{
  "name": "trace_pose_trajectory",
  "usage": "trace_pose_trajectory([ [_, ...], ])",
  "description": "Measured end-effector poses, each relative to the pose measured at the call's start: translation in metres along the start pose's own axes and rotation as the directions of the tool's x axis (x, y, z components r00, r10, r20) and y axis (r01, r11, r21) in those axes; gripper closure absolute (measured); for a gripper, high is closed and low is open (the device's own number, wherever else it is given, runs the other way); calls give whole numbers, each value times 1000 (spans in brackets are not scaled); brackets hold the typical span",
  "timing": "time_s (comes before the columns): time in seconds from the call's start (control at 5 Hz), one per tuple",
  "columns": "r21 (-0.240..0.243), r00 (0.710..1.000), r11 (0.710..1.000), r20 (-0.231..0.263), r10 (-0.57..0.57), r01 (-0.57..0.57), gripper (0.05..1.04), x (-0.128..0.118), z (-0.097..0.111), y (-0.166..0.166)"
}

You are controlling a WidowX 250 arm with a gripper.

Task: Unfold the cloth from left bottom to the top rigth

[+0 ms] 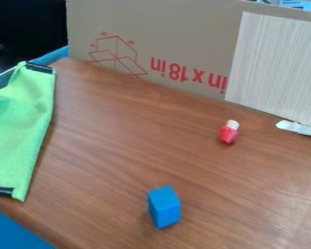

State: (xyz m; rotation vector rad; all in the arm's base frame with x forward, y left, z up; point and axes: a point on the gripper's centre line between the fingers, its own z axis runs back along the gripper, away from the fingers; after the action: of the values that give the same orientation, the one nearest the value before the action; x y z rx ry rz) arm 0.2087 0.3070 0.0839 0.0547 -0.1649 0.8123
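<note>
Cannot tell the opening of the claw, nor any hold on a thing. Find the green cloth (25, 138) at nine o'clock, on the left part of the wooden surface (135, 160) and running out past the left edge of the view. Can follow its long right side from near ten o'clock down to a corner near eight, slanting leftward on the way. Notice one dark band across the upper corner and another along the lower edge, with soft creases just below the upper band. Might be seeing a fold in the paler, bluish patch at the far left, though cut off too soon for certainty.

See a blue block (164, 206) standing upright near six o'clock, well apart from the cloth. Toward three o'clock, see a small red piece with a white end (229, 132), the white end pointing to about twelve. Farther out at three, make out a white object (300, 128) near the foot of a pale wood-grain panel (275, 68), itself at two o'clock, in front of brown cardboard (184, 39). On the cardboard, see red lettering and a line drawing. Between seven and eight, past the rim of the surface, see a blue area (15, 233).
</note>
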Motion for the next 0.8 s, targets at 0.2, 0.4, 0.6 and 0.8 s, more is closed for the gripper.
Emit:
trace_pose_trajectory([
  [0.2,28,996,997,-56,75,-74,399,4,-6,6],
  [0.4,44,990,994,-94,107,-103,698,1,-10,9],
  [0.6,47,989,993,-100,110,-106,919,1,-10,9],
  [0.8,47,989,994,-110,102,-98,1024,1,-12,10],
])
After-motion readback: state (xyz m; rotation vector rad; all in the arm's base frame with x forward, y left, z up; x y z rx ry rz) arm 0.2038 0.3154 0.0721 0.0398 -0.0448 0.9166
